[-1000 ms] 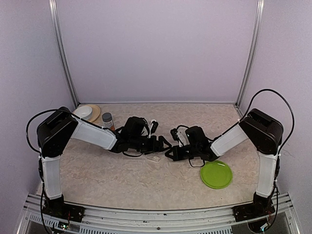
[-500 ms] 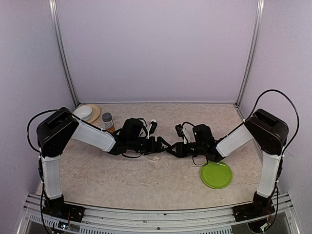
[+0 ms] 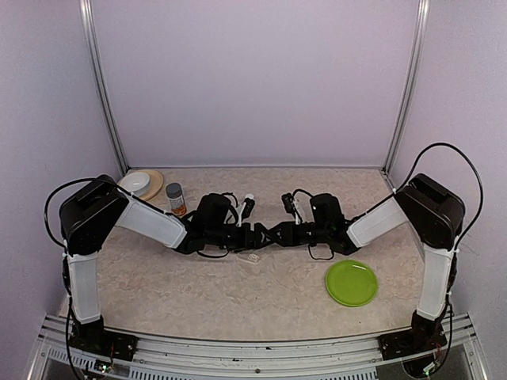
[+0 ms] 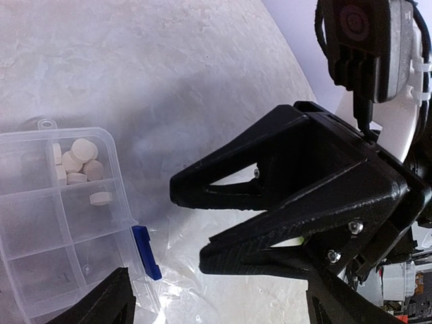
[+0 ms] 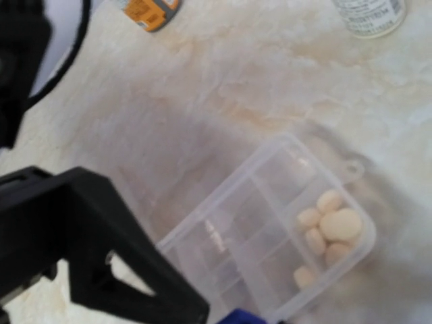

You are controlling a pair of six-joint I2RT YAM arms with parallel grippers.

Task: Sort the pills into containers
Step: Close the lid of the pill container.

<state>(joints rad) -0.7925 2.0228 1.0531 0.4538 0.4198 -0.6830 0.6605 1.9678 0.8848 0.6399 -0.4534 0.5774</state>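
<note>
The container (image 4: 47,250) is a clear compartment box with a blue latch (image 4: 146,253), lying on the table (image 3: 198,285) just in front of both grippers. Several whitish pills (image 4: 81,169) sit in one corner compartment, and the right wrist view shows the same pills (image 5: 331,229) in the box (image 5: 256,223). My left gripper (image 3: 257,235) stands wide open above the table beside the box, nothing between its fingers (image 4: 101,304). My right gripper (image 4: 192,223) faces it tip to tip, jaws a little apart and empty.
A grey-capped, orange-labelled bottle (image 3: 174,198) and a white bowl on a tan plate (image 3: 139,183) stand at the back left. A small white bottle (image 5: 370,13) stands beyond the box. A green plate (image 3: 351,283) lies front right.
My right arm has risen a little and away from the green plate, still meeting the left gripper over the box. Its jaws have gone from shut to apart. The left arm has hardly moved.
</note>
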